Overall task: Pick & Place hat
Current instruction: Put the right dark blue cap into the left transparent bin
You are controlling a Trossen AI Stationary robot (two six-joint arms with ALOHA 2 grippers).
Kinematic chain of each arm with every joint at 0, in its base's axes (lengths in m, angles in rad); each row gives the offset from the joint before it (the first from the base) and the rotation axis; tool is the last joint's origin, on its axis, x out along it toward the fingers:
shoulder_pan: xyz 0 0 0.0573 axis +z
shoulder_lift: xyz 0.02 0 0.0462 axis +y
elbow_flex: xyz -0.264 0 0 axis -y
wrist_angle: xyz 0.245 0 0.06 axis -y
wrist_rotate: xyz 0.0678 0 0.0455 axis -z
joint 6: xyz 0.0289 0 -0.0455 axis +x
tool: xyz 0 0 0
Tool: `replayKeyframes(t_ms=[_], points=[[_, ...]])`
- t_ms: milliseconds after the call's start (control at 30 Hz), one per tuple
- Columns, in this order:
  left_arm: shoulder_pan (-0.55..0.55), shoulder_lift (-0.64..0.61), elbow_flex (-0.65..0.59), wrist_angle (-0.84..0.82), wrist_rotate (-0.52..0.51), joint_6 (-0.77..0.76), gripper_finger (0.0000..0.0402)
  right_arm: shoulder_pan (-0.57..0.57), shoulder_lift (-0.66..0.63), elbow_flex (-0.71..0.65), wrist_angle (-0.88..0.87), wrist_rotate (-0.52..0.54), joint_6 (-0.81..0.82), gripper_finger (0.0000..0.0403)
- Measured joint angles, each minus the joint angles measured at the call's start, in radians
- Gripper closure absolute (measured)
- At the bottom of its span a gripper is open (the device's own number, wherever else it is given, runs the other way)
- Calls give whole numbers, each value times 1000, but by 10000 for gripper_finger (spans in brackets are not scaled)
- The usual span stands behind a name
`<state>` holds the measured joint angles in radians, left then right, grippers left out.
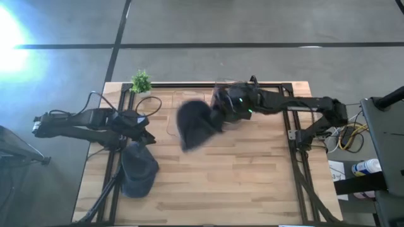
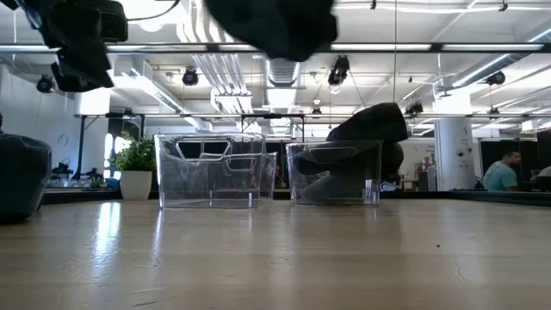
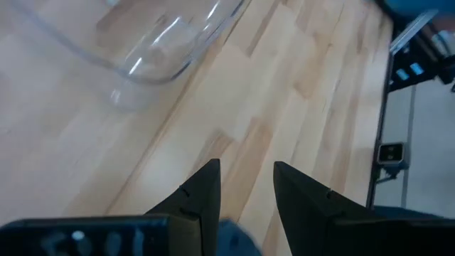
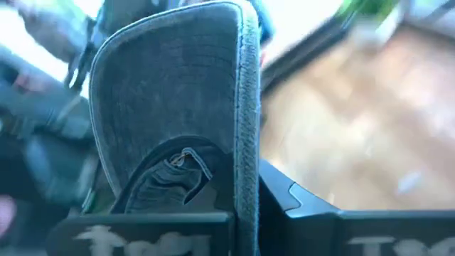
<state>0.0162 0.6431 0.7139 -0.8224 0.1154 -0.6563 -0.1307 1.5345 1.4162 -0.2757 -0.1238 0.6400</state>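
Observation:
A dark hat (image 1: 194, 125) is held in the air over the table's middle by my right gripper (image 1: 222, 108). In the low view this hat (image 2: 275, 26) shows at the top, well above the wood. In the right wrist view the hat (image 4: 170, 107) takes up the picture's left and middle, standing on edge. A second dark hat (image 1: 139, 170) lies flat near the table's left near corner, also seen as the hat (image 2: 17, 181) at the low view's left edge. My left gripper (image 1: 144, 127) hovers open just beyond it, and its wrist view shows the gripper (image 3: 247, 188) above bare wood. My right gripper is shut on the hat's edge (image 4: 242, 178), pinched between the two fingers, of which one finger (image 4: 288, 199) shows beside it. It comes level from the table's right side. The hat is lifted clear and reaches away from the fingers toward the table's left.
Two clear plastic bins stand near the far edge: the left bin (image 2: 209, 170) holds nothing that shows, and the right bin (image 2: 336, 172) has a dark hat (image 2: 370, 125) in it. A small potted plant (image 1: 141, 81) stands at the far left corner. A person (image 2: 502, 172) sits in the room behind.

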Motion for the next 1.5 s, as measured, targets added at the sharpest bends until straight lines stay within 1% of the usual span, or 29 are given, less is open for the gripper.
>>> replayKeyframes(t_ms=[100,133,200,367,533,633,733,800,867,1000,1100,1267,1333,1400,1500], points=[[0,-31,0,-57,0,0,278,-58,90,41,81,80,-30,390],[0,-39,0,-72,0,-1,278,-76,126,56,100,88,-40,390],[0,-54,0,-93,17,-4,278,-110,199,89,114,88,-42,390],[-1,-71,0,-158,130,-40,278,-160,379,152,117,73,37,390],[0,-75,0,-222,135,-53,278,-175,502,190,66,72,106,390],[0,-75,0,-228,135,-59,278,-175,559,210,62,59,93,390],[0,-75,0,-229,134,-63,278,-169,571,242,52,70,54,390],[0,-75,0,-229,131,-63,278,-168,548,267,44,82,29,390],[0,-75,0,-229,121,-63,278,-172,520,295,11,116,10,390],[0,-72,0,-228,92,-60,278,-195,508,341,-73,100,-11,390],[0,-69,0,-227,82,-56,278,-201,541,349,-89,92,-7,390],[0,-66,0,-227,77,-59,278,-194,627,340,-90,12,44,390],[0,-66,0,-227,79,-71,278,-196,658,343,-95,0,43,389],[0,-66,0,-227,99,-82,278,-196,677,360,-110,0,38,380],[0,-63,0,-227,165,-85,278,-195,698,404,-168,9,-29,347]])
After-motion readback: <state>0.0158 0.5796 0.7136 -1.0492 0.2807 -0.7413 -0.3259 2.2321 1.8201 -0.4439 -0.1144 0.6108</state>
